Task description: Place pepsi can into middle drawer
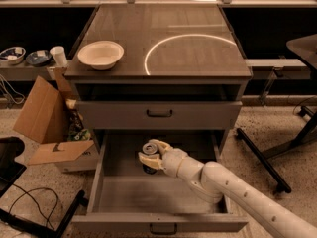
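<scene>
The middle drawer (pixel 119 195) is pulled wide open below the shut grey drawer front (pixel 159 114). Its small dark loop handle (pixel 163 229) shows at the bottom edge. My gripper (pixel 150 155) reaches in from the lower right on a white arm and sits inside the drawer near its back. It is shut on the pepsi can (pixel 149 163), a small dark can with a silver top, held upright just above or on the drawer floor.
A cream bowl (pixel 100 54) stands on the cabinet top at the left. An open cardboard box (pixel 47 128) lies on the floor to the left of the cabinet. A dark chair base (pixel 267 155) is at the right. Cables lie at the lower left.
</scene>
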`<state>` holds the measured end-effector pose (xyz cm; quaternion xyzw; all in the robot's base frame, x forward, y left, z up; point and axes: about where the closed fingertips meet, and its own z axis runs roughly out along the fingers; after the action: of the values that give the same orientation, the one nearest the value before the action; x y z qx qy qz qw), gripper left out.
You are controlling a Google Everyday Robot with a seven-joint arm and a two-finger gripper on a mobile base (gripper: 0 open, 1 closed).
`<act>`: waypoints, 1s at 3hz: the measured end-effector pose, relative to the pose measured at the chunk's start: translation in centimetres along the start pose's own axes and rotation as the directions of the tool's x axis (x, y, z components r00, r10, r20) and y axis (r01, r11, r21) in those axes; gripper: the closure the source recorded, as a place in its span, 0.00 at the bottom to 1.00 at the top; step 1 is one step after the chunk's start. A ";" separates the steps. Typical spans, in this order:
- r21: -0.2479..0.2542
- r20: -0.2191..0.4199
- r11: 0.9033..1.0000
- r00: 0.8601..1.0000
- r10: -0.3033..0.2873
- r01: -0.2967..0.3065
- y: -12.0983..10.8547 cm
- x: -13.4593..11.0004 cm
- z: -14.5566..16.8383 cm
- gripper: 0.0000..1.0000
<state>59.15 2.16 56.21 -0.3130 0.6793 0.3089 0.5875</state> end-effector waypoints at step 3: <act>-0.018 -0.013 0.997 0.997 -0.070 0.070 1.0 4.9 3.8 0.61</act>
<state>60.08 5.46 51.00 -0.3439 0.6691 0.2919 0.5906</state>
